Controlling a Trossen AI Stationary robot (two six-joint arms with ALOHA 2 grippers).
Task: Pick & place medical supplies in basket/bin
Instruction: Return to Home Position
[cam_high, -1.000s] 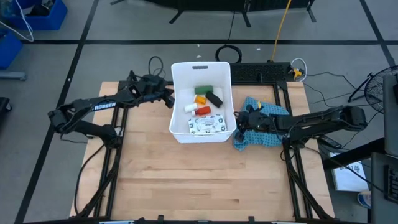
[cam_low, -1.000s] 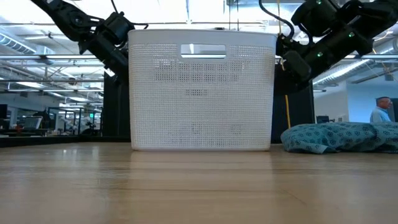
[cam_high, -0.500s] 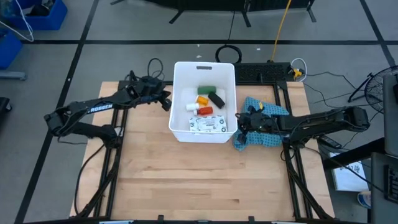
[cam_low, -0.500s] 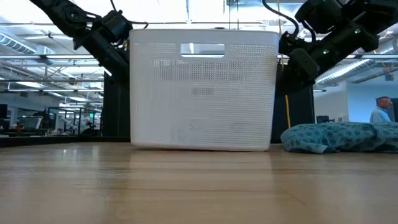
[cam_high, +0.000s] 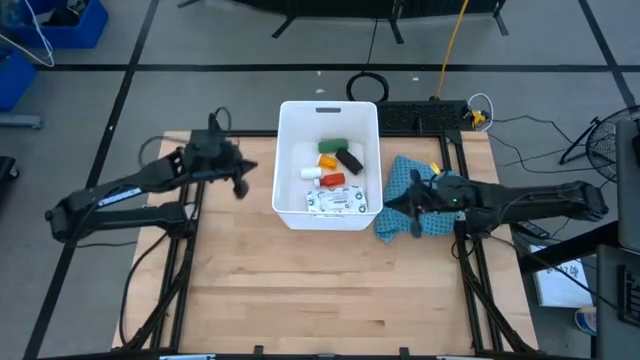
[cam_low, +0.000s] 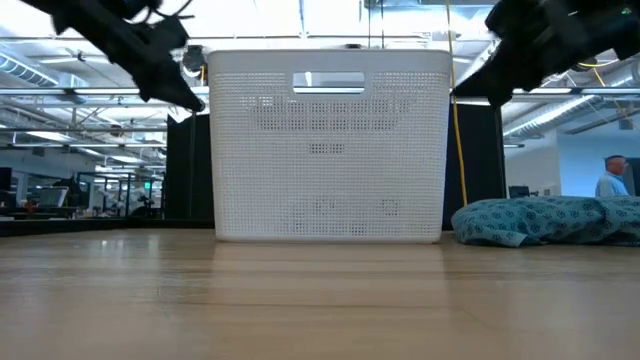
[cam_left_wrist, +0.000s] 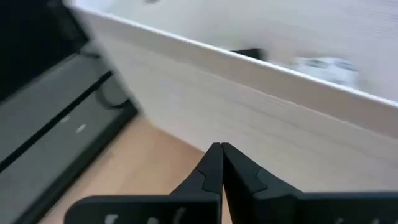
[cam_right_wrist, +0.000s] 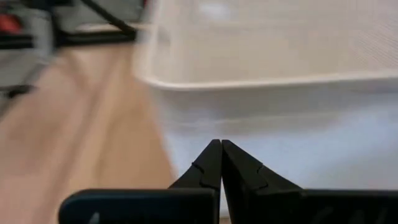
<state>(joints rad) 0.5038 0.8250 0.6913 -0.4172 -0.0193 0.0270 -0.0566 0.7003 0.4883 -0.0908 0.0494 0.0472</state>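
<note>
The white bin (cam_high: 296, 205) stands on the table's far middle. Inside it lie the green block (cam_high: 332, 146), the orange-and-white vial (cam_high: 326, 159), the black block (cam_high: 347, 160), the red white-capped bottle (cam_high: 326, 178) and the white printed packet (cam_high: 335, 203). My left gripper (cam_high: 243, 178) hangs shut a short way left of the bin's left wall (cam_left_wrist: 249, 106). My right gripper (cam_high: 393, 208) is shut too, just right of the bin's right wall (cam_right_wrist: 280, 118), above the cloth. Neither touches the bin.
A crumpled blue patterned cloth (cam_high: 405, 175) lies on the table right of the bin, partly under my right arm, and shows in the low view as the cloth (cam_low: 550, 220). Bare wooden table (cam_high: 320, 290) stretches toward the near edge. A keyboard (cam_high: 420, 118) sits behind the bin.
Both grippers have drawn back from the bin's side walls, the left toward the table's left edge, the right toward the right edge. The bin has shifted slightly toward the table's right and now stands alone.
</note>
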